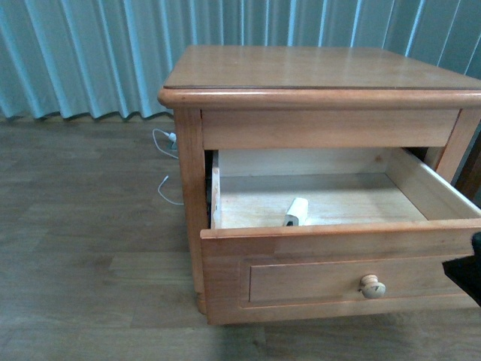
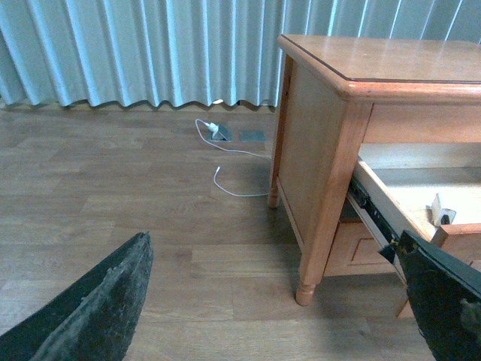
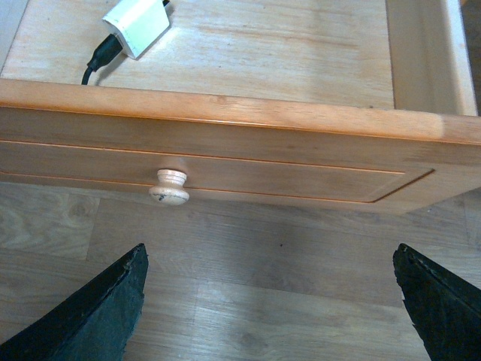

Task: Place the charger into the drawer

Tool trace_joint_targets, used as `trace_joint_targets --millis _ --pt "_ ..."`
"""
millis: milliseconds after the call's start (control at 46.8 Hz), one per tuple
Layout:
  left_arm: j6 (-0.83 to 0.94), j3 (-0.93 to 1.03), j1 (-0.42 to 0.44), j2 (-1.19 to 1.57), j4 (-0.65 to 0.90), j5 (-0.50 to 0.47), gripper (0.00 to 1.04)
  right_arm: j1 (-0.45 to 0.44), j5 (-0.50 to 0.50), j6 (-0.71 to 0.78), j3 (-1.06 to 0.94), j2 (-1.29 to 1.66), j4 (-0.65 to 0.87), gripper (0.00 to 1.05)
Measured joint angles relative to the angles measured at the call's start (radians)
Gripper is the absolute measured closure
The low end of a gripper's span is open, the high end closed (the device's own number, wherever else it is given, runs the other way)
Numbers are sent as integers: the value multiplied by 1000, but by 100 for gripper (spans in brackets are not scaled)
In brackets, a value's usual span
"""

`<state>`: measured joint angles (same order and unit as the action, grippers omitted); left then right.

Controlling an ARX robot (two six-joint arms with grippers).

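Note:
The drawer [image 1: 338, 241] of the light-brown nightstand stands pulled open, its pale knob [image 1: 373, 286] on the front panel. The white charger [image 1: 297, 211] lies on the drawer's pale floor near the front. In the right wrist view the charger [image 3: 137, 26] shows with its black cable behind the drawer front [image 3: 225, 150] and the knob [image 3: 170, 187]. My right gripper [image 3: 270, 289] is open and empty over the floor, in front of the drawer. My left gripper [image 2: 274, 289] is open and empty over the floor, beside the nightstand's left side; the charger [image 2: 440, 214] peeks over the drawer edge.
The nightstand top [image 1: 316, 68] is bare wood. A thin white cord [image 2: 225, 162] and a floor socket [image 2: 252, 136] lie on the wooden floor by the teal curtain [image 1: 83, 53]. The nightstand's front leg [image 2: 304, 289] stands near my left gripper. A dark shape [image 1: 464, 274] shows at the front view's right edge.

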<state>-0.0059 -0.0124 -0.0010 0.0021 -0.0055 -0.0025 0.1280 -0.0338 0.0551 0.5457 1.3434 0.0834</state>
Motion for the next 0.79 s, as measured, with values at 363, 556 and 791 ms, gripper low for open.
trace_joint_targets --millis 363,556,791 --pt "0 0 0 0 0 0 6 39 19 -25 170 282 61 8" --pt "0 0 0 0 0 0 6 38 63 -23 230 363 96 8" --pt "0 0 0 0 0 0 6 31 130 -18 314 458 160 8"
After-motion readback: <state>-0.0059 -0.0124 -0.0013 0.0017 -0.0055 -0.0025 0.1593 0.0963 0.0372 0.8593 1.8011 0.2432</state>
